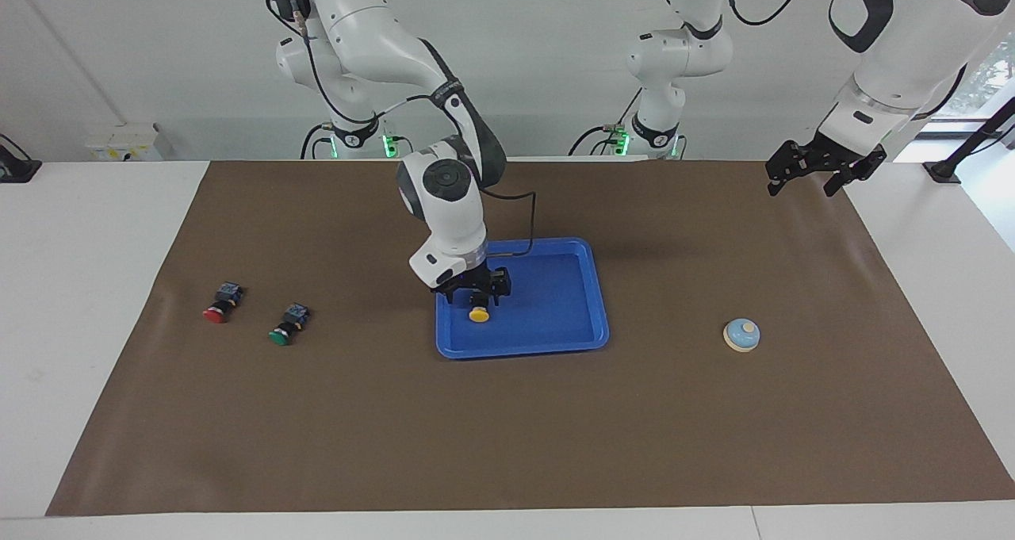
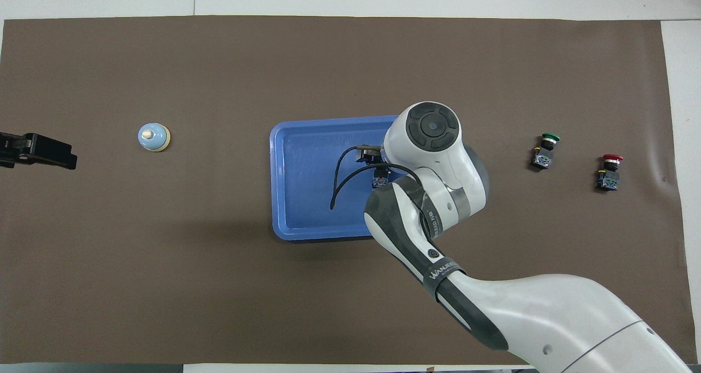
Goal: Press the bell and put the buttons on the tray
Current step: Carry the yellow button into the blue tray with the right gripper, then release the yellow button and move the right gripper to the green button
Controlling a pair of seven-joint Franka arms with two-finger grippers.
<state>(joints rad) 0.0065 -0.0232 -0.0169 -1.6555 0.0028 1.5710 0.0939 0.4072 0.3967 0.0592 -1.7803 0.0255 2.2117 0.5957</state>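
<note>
The blue tray (image 1: pixel 555 306) (image 2: pixel 306 170) lies mid-mat. In it, at the end toward the right arm, rests the yellow button (image 1: pixel 479 314), of which only the black body (image 2: pixel 379 180) peeks out from under the wrist in the overhead view. My right gripper (image 1: pixel 478 292) hangs just above the button, open and holding nothing. The green button (image 1: pixel 287 325) (image 2: pixel 545 150) and red button (image 1: pixel 219 304) (image 2: pixel 609 171) lie on the mat toward the right arm's end. The bell (image 1: pixel 742 335) (image 2: pixel 154 137) stands toward the left arm's end. My left gripper (image 1: pixel 825 171) (image 2: pixel 33 151) waits open over the mat's edge.
A brown mat (image 1: pixel 507 429) covers most of the white table (image 1: pixel 79 286). A black cable (image 2: pixel 337 181) loops from the right wrist over the tray. The right arm's forearm (image 2: pixel 493 302) stretches over the mat's near part.
</note>
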